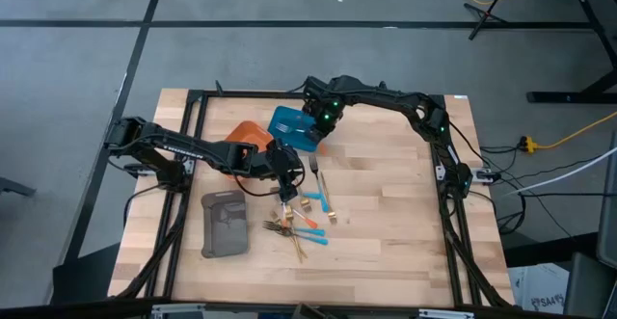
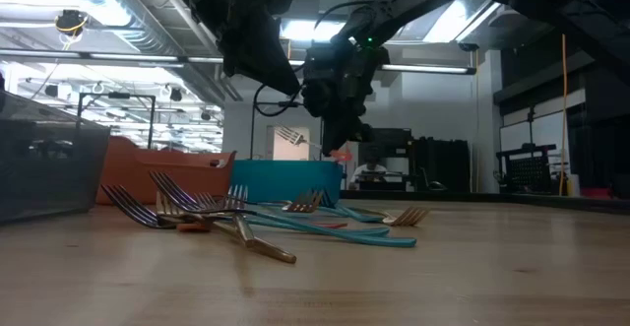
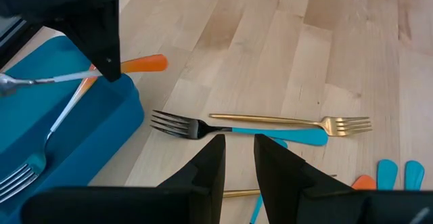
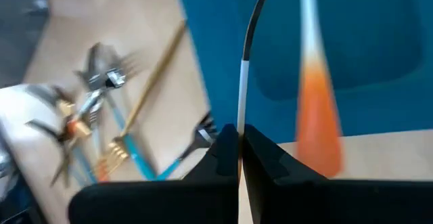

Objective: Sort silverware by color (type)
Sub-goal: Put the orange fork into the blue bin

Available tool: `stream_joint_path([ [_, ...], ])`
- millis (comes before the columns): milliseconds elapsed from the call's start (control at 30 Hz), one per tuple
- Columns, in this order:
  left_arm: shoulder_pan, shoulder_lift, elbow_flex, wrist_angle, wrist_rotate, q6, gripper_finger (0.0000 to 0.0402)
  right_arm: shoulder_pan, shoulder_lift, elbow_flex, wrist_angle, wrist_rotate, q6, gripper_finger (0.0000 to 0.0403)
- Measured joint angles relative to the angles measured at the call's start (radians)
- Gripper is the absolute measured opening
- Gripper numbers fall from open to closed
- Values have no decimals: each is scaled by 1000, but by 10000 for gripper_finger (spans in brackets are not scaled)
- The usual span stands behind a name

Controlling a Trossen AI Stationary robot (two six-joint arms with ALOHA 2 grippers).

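Observation:
Forks and spoons with blue, orange and gold handles lie in a loose pile [image 1: 297,225] on the wood between the arms. A blue-handled dark fork [image 3: 203,128] and a gold fork [image 3: 291,121] lie side by side. My left gripper [image 3: 239,139] hovers open above those two, touching nothing. My right gripper [image 1: 316,126] hangs over the blue tray [image 1: 286,124], shut on an orange-handled fork [image 2: 290,136]. A second fork with an orange-and-white handle [image 3: 57,119] shows inside the blue tray. My right gripper pinches the orange-handled fork between its two fingers on the pale shaft [image 4: 241,95], just past the orange end [image 3: 145,63], which sticks out on the other side. The fingers come from above, across the fork. The fork is lifted clear and level over the blue tray.
An orange tray [image 1: 243,133] sits beside the blue one, toward the far left. A grey tray [image 1: 224,225] lies at the near left. Bare wood stretches right of the pile and along the near edge.

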Motion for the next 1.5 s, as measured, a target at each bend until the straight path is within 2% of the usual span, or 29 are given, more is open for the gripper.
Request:
stream_joint_path([
  [167,0,0,0,0,0,0,73,0,0,0,14,74,43,0],
  [467,0,0,0,0,-1,0,73,0,0,1,67,39,41,0],
  [833,0,0,0,0,-1,0,73,0,0,153,74,44,-16,0],
  [1000,0,0,0,0,-1,0,73,2,0,169,66,174,-146,0],
  [1200,0,0,0,0,-1,0,73,12,0,126,52,371,-307,0],
  [1500,0,0,0,-1,-1,0,73,96,0,59,54,586,-518,0],
])
